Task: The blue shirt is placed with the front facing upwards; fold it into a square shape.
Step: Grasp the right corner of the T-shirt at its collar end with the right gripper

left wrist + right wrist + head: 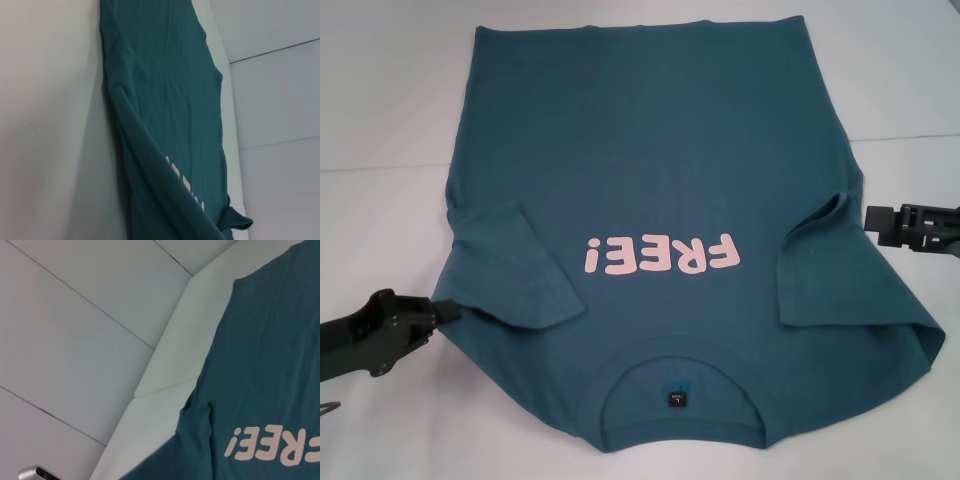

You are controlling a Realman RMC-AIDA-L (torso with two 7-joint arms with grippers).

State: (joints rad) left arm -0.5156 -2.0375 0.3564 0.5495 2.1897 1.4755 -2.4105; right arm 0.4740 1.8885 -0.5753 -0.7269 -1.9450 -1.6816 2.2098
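Across the white counter (380, 100) lies the large teal-blue cotton T-shirt (650, 180), front up, with its pink "FREE!" lettering (658, 256) and round ribbed collar (680, 385) nearest the robot and both short sleeves folded inward. At the shirt's left edge, the black left hand (448, 310) is clenched on the sleeve fabric. Just off the right edge hovers the right hand (870, 220), its grip unclear.

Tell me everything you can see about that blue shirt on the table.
The blue shirt is dark teal, soft-looking cloth, lying front up on the white table, pink "FREE!" lettering across the chest. Its round ribbed collar with a small black label lies nearest the robot. Both short sleeves are folded inward. The left gripper grips its sleeve edge; the right gripper sits beside the other side.
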